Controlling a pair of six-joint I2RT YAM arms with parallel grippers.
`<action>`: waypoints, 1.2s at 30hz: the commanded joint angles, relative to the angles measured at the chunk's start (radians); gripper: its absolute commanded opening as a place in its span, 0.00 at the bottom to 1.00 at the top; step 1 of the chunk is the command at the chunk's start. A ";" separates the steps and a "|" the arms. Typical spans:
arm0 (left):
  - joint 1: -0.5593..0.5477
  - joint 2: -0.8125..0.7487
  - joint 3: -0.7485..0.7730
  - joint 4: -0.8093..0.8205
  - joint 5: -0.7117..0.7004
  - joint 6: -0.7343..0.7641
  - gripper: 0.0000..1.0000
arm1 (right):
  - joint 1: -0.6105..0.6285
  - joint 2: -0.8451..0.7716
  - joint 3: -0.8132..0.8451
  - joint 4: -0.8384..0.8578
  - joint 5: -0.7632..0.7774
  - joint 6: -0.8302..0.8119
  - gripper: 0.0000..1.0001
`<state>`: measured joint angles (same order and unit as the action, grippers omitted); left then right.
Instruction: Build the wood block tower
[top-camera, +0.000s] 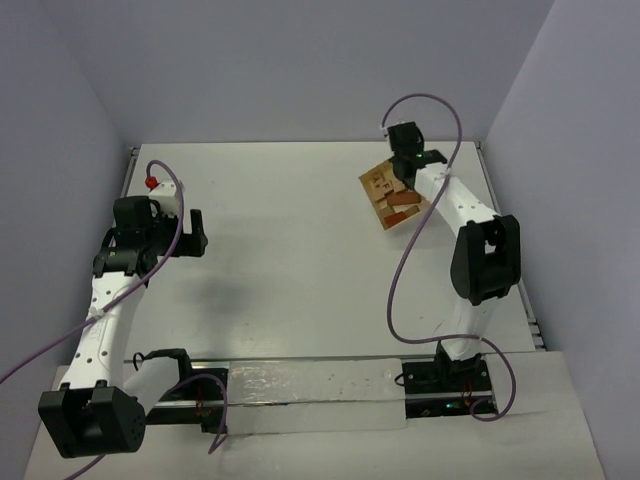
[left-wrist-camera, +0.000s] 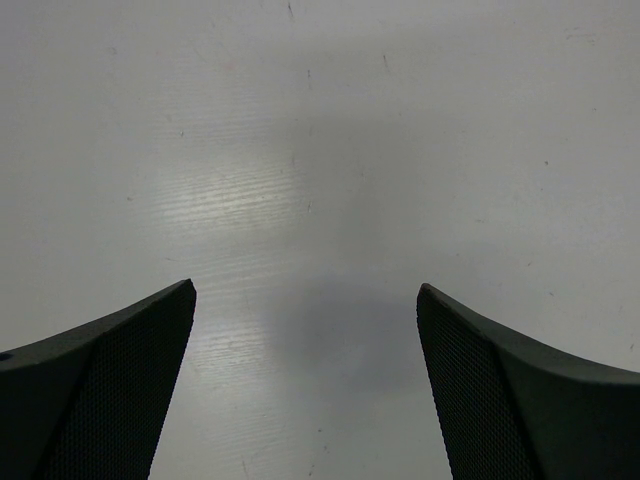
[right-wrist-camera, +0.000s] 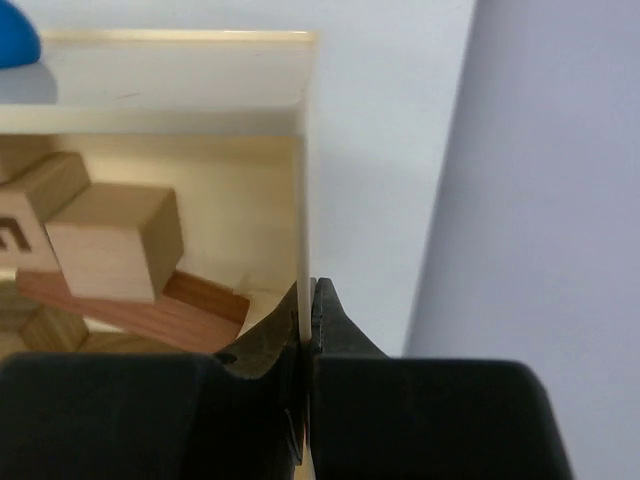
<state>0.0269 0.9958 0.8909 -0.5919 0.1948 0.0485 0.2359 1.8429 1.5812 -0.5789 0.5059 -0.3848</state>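
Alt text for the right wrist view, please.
The right hand is shut on the thin side wall of a pale wooden box. Inside, a tan wooden cube rests on a reddish-brown wooden bar.

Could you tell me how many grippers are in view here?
2. The left gripper hangs open over the table on the left; the right gripper is shut on a wall of the pale wooden box, far right.
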 joint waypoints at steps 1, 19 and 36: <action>0.004 -0.011 0.033 0.012 -0.007 -0.021 0.98 | 0.118 -0.079 -0.119 0.329 0.302 -0.090 0.00; 0.005 0.009 0.041 0.017 -0.025 -0.039 0.98 | 0.481 0.016 -0.517 1.804 0.621 -1.045 0.00; 0.005 -0.002 0.040 0.017 -0.041 -0.039 0.99 | 0.695 0.290 -0.561 2.344 0.540 -1.455 0.00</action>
<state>0.0273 1.0050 0.8909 -0.5915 0.1627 0.0181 0.9051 2.1139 0.9947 1.2374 1.0643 -1.7492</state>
